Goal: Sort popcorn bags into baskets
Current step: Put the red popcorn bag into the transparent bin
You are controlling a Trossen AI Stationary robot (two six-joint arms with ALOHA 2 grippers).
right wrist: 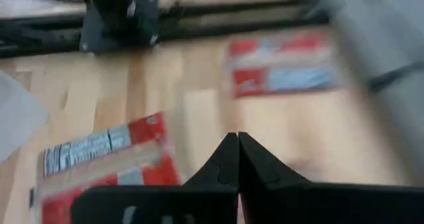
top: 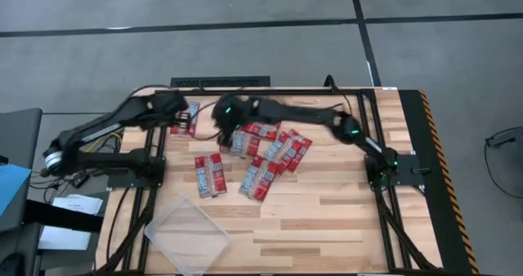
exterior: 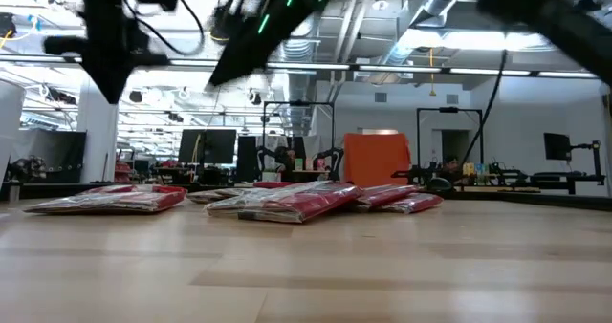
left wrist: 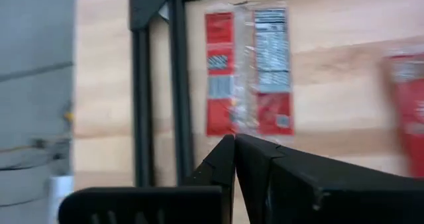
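With both hands clenched empty, left hand (top: 194,113) over a far bag (top: 185,119), right hand (top: 222,113) beside the pile (top: 265,149), the tray (top: 186,232) waits bare near the tabletop's front edge

- Both arms are dark, near-black, built of slim jointed links.
- The right arm (top: 327,117) carries small green lights at several joints.
- The left arm (top: 98,131) has a silvery ring at its elbow.
- Each hand ends in two black, wedge-shaped fingers (left wrist: 225,161).
- Dark cables trail from the arm bases.
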